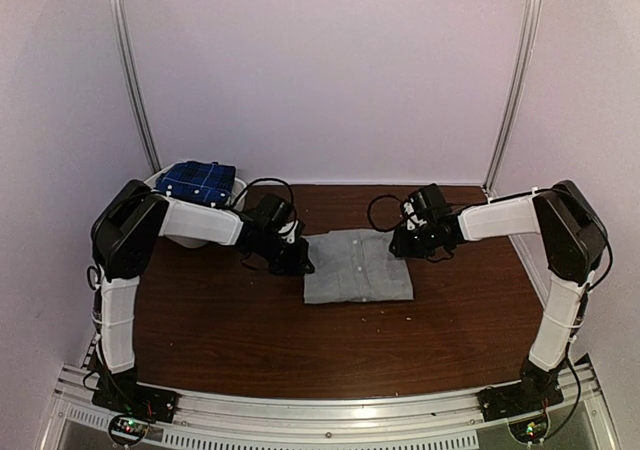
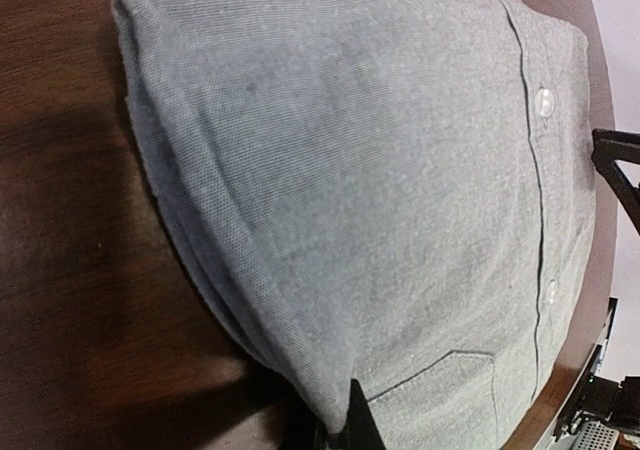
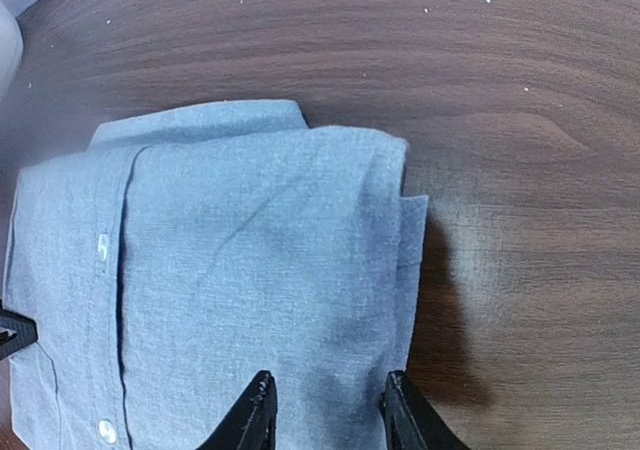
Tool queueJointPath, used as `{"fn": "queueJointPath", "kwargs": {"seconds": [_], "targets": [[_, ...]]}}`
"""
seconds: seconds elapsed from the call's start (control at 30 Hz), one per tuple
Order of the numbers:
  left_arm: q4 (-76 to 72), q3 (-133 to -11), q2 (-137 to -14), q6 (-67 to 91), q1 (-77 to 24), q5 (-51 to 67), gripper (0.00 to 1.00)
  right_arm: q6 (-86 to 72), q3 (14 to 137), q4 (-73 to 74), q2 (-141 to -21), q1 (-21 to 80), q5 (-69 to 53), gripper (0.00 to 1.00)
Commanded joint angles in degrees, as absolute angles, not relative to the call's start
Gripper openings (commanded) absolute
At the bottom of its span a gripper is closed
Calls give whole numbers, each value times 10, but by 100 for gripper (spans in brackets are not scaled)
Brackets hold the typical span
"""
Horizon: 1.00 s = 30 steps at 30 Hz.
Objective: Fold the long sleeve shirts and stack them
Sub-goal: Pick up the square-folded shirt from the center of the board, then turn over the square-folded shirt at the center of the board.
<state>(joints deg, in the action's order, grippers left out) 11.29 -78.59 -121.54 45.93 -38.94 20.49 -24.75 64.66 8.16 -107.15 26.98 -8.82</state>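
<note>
Now the folded grey shirt (image 1: 358,266) lies flat mid-table (image 1: 250,340), toward the far edge. My left gripper (image 1: 298,261) is closed at the shirt's left edge; it pinches the cloth. My right gripper (image 3: 330,415) stands partly open over the shirt's right edge, clamping nothing that I can see. A blue plaid shirt (image 1: 200,182) sits in the basket (image 1: 157,181) at the far left corner.

One grey shirt (image 1: 358,266), one blue plaid shirt (image 1: 197,181) and one white basket (image 1: 158,178).

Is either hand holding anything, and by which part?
Left hand looks pinched shut on the grey shirt at its left folded edge; right hand open over the right edge.
</note>
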Motion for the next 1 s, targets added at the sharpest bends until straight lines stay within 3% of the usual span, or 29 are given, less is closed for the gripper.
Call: {"fn": "queueJointPath", "kwargs": {"seconds": [0.0,0.57,0.97], "targets": [[171,-797,-1161,404,-375,200,0,-247,634,76,-1049,277,-89,38],[409,-805,-986,189,-286,208,0,-316,688,45,-1076,421,-88,36],[476,-859,-977,158,-267,219,0,-366,808,23,-1211,466,-68,15]]}}
